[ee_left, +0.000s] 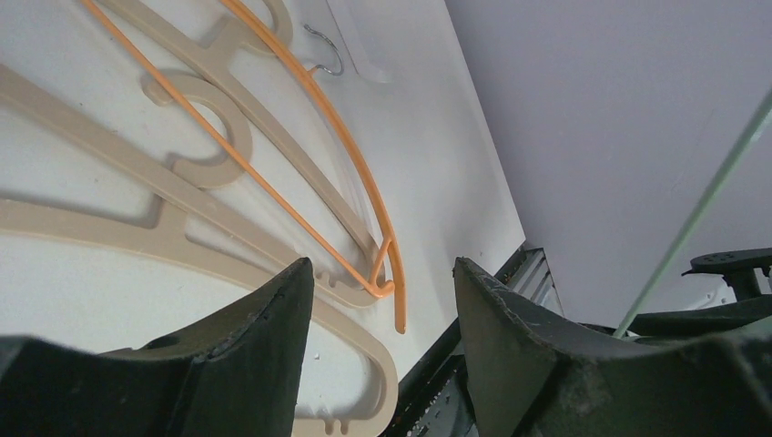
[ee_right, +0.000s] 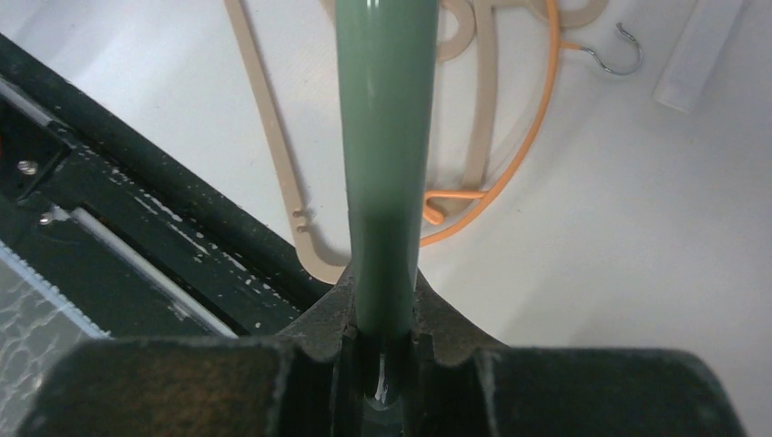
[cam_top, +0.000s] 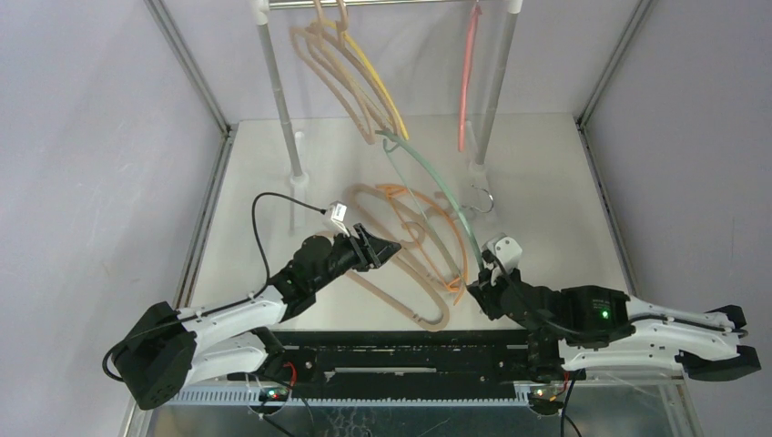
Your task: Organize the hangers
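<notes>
My right gripper (cam_top: 475,286) is shut on one end of the thin green hanger (cam_top: 437,187), which slants up and back toward the rail; the hanger fills the right wrist view (ee_right: 387,137) between the jaws of the right gripper (ee_right: 385,300). My left gripper (cam_top: 387,248) is open and empty above two beige hangers (cam_top: 401,273) and an orange hanger (cam_top: 437,218) lying on the table. The left wrist view shows the left gripper (ee_left: 382,273), the orange hanger (ee_left: 355,164) and the beige hangers (ee_left: 109,155) below it. Several beige hangers (cam_top: 332,77), a yellow one (cam_top: 378,86) and a pink one (cam_top: 467,82) hang on the rail.
The rail frame's white-and-metal posts (cam_top: 278,100) (cam_top: 496,91) stand at the back of the white table. The orange hanger's metal hook (cam_top: 481,198) lies by the right post's foot. A black track (cam_top: 410,350) runs along the near edge. Grey walls enclose the sides.
</notes>
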You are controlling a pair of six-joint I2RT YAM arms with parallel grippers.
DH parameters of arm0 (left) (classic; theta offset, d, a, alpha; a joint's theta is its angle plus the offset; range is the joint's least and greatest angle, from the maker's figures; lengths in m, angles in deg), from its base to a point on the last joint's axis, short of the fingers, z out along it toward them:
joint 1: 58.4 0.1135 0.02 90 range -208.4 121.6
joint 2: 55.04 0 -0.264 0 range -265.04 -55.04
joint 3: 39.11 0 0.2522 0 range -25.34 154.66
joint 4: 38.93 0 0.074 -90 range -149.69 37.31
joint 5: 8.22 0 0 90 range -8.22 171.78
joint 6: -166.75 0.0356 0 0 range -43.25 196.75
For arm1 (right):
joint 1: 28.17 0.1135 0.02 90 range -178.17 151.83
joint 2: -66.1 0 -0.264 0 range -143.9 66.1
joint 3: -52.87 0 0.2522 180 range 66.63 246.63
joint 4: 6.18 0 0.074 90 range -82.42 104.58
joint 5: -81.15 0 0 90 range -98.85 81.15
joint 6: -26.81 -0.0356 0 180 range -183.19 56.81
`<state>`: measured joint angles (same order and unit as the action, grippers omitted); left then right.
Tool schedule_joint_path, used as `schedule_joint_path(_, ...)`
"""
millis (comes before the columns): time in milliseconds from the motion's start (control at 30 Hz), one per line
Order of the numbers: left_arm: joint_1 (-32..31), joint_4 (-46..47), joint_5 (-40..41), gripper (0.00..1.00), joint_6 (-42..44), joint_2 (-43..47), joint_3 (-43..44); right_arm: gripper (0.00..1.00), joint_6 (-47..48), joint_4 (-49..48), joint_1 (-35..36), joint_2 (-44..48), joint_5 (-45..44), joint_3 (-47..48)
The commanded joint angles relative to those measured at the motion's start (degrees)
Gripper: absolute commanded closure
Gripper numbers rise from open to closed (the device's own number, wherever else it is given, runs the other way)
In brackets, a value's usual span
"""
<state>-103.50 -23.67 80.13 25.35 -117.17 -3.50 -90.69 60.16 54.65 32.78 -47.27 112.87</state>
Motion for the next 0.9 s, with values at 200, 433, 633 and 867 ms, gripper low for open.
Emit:
schedule_joint_path(200,-0.8,2.0,0.7,0.37,1.1,-0.9,0.6,1.00,-0.8,-1.0,1.3,-4.7,-5.1,2.6)
schedule_joint_path(433,-0.9,2.0,0.3,0.37,1.1,-1.7,1.0,1.00,1.5,-3.5,3.5,-0.7,-4.8,2.1)
schedule_joint_path(633,-0.9,2.0,0.6,0.37,1.2,-2.0,1.1,1.00,1.5,-6.0,8.5,3.9,-12.0,1.8)
schedule_joint_path(867,-1.0,2.1,1.0,0.37,1.2,-1.6,0.4,1.00,8.1,-14.8,12.2,5.6,-24.3,1.6)
